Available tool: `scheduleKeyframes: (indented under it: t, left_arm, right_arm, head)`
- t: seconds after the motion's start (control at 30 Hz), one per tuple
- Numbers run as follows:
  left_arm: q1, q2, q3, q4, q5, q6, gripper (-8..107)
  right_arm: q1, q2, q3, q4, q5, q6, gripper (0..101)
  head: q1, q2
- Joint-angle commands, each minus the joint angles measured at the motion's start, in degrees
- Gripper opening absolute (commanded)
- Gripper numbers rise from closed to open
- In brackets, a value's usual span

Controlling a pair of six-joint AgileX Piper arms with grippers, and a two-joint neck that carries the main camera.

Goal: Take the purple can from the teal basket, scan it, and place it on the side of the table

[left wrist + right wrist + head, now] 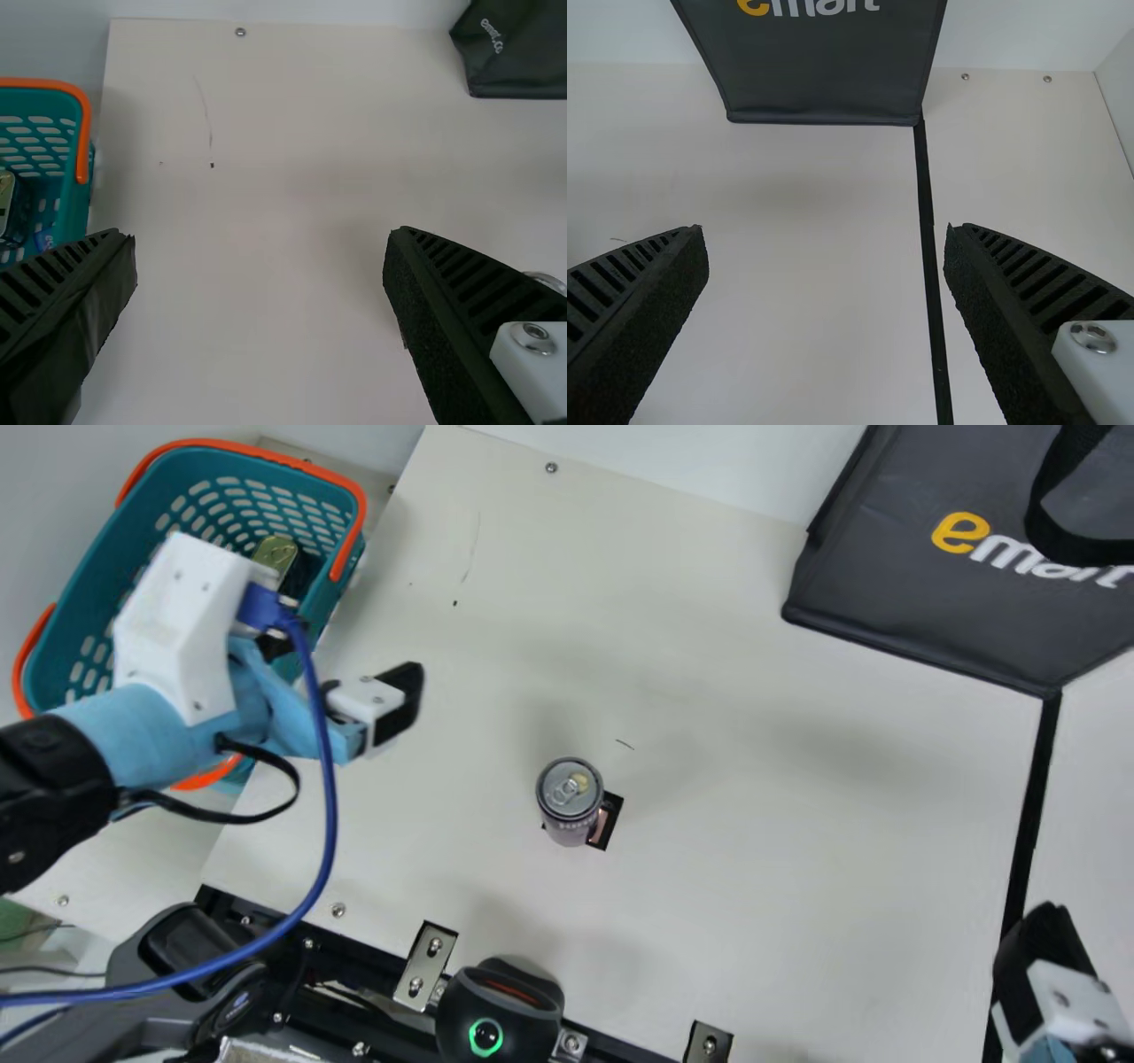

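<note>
Cream tabletop (797,762) carries the purple can (569,790) near its middle, upright with its long axis vertical, at a small dark-bordered marker (610,822) and beyond the scanner (478,1001) on the near edge. From the left pincer (261,239), spread and holding nothing, we see the can to the right and nearer us; the right pincer (826,232), also spread and bare, is farther from it, so we would judge the left better placed to grasp it.
</note>
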Motion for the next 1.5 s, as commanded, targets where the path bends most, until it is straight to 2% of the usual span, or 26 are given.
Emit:
scheduleKeyframes:
  t: [0.0,0.27,0.97,1.23,1.47]
  left_arm:
    - [0.0,0.0,0.0,0.0,0.0,0.0,90]
    - [0.0,0.0,0.0,0.0,0.0,0.0,90]
    - [0.1,-0.37,-0.01,-0.51,0.25,0.6,90]
    - [-4.89,-0.2,-0.56,1.67,0.9,-3.78,90]
    - [-12.78,1.94,-1.62,6.34,1.24,-11.57,90]
  right_arm:
    - [0.0,0.0,0.0,0.0,0.0,0.0,95]
    - [0.0,0.0,0.0,0.0,0.0,0.0,95]
    - [0.0,0.0,0.0,0.0,0.0,0.0,95]
    - [0.0,0.0,0.0,0.0,0.0,0.0,95]
    - [0.0,0.0,0.0,0.0,0.0,0.0,95]
  head:
    - [-1.66,-5.06]
    - [-1.66,-15.73]
    - [-1.66,-15.73]
    - [-1.66,-15.73]
    - [-1.66,-15.73]
